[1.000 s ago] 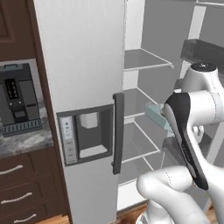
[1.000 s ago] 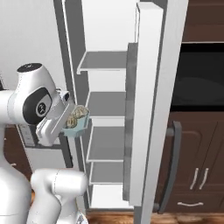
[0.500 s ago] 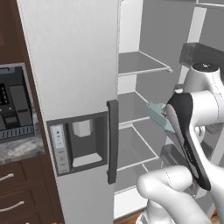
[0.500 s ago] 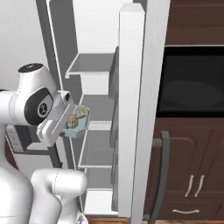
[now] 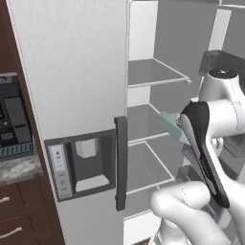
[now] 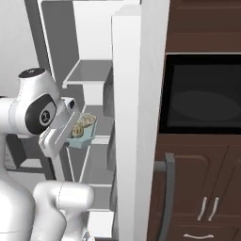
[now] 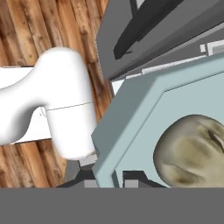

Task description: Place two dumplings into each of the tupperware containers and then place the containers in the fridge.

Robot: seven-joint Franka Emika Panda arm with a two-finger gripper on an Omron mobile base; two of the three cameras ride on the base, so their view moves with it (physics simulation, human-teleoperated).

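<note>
**Teal tub at the fridge mouth, waiting for a shelf**

Pale blue-teal, cut-cornered, the small tupperware container [image 6: 83, 134] hangs in front of the open fridge [image 5: 72, 86], carried by the arm. In the hand view the two fingers [image 7: 131, 177] are pinched nearly shut on the tub's rim, the near wall of the tub running up between them. Dumplings [image 6: 84, 123] sit inside it; the right base view shows a small heap above the rim, though I cannot count them from here, and the hand view shows one up close.

My reading is that the filling step is finished for this tub and the step in hand is the stowing. The container is level with the middle shelves [image 5: 155, 72] but seems to be out at the opening, not over a shelf yet. The next move calls for a level reach inward, so the dumplings do not roll out, then lowering the tub onto a shelf before the fingers let go.

Obstacles are mostly the fridge's own parts. One closed door with the dispenser recess [image 5: 88, 162] and dark handle [image 5: 120, 162] stands just beside the path; the open door [image 6: 136, 117] flanks the far side, so the gap is narrow. Shelf front edges are close to the tub's height. Dark-wood cabinets [image 6: 202, 197] and a built-in oven [image 6: 202, 94] stand beside the fridge, well clear of the reach.
</note>
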